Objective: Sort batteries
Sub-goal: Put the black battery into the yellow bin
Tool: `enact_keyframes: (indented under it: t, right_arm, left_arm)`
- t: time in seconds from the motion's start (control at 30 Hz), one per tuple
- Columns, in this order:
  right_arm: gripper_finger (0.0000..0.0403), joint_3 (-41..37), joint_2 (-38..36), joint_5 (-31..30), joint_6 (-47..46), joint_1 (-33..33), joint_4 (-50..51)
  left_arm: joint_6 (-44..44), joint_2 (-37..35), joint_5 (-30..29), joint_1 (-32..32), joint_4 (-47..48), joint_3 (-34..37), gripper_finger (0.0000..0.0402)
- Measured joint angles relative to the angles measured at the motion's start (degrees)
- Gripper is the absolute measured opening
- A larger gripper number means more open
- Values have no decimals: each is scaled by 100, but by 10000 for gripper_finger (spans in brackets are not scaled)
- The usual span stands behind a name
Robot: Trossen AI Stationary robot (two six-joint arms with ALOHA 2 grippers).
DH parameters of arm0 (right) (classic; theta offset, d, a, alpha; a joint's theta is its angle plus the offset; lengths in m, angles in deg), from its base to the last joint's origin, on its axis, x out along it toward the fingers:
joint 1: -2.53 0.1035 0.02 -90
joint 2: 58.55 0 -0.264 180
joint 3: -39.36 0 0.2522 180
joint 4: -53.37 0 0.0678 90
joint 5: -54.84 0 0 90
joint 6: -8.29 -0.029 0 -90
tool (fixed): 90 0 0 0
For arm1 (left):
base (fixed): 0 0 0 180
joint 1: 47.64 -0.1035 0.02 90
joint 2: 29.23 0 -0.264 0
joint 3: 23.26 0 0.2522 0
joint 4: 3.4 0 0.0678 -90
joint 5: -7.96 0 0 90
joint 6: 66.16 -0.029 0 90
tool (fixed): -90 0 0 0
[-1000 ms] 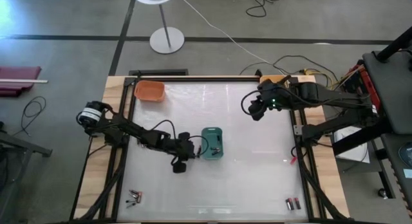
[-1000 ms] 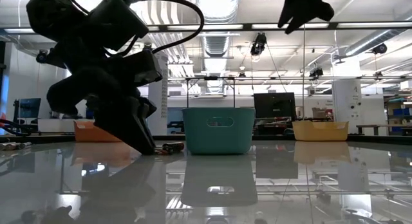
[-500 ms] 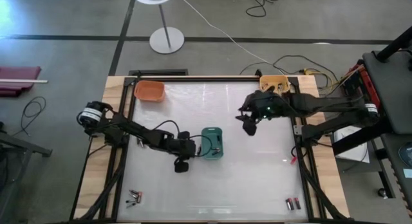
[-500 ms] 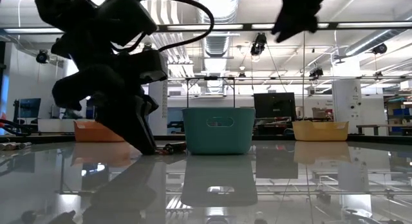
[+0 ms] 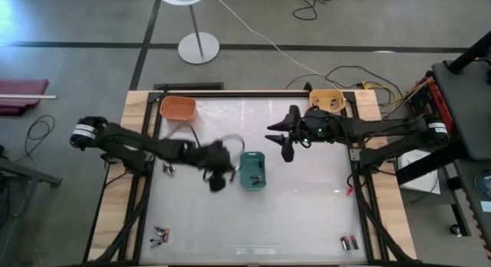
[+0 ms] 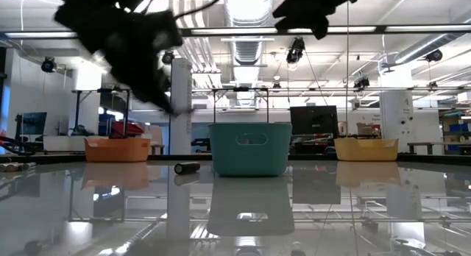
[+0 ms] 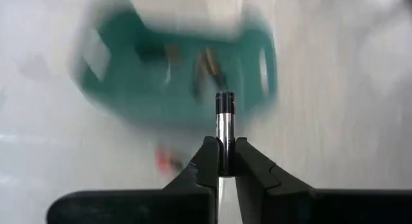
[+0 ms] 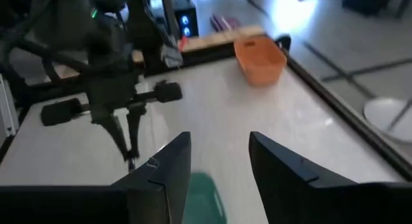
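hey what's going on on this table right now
The left gripper pinches a battery and hangs next to the teal bin, which already holds a few cells. The right gripper, open and empty, hovers above the table's middle. Loose batteries lie near both front corners.

Bins on the table: three, being one teal bin (image 5: 253,171), one orange bin (image 5: 178,108), and one yellow bin (image 5: 326,99). Arms: two. Loose battery clusters at the near corners: two, left cluster (image 5: 159,235) and right cluster (image 5: 350,242).

One silvery battery (image 7: 224,130) stands pinched between fingers; others lie scattered on the table.
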Motion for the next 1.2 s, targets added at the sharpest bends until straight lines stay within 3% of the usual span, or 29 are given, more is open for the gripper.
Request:
enact_keyframes:
  t: [0.17,0.33,0.43,0.7,0.9,1.2]
  right_arm:
    - [156,-112,254,207,73,-2,-1031]
    - [165,-108,384,329,47,-9,-2005]
    - [168,-85,382,280,33,-74,-2465]
    - [153,368,409,322,-633,-283,-2594]
    - [132,642,600,619,-948,-278,-2572]
    - [109,1031,1012,599,-1126,-267,-2572]
  left_arm:
    - [-119,-396,-25,-914,-566,-497,6]
    - [56,-440,480,-1505,-1595,-603,6]
    - [281,-425,708,-1591,-2324,-626,6]
    - [752,-425,644,-1643,-3892,-624,6]
    - [796,-425,461,-1648,-4228,-679,6]
    - [617,-440,410,-1648,-4129,-915,6]
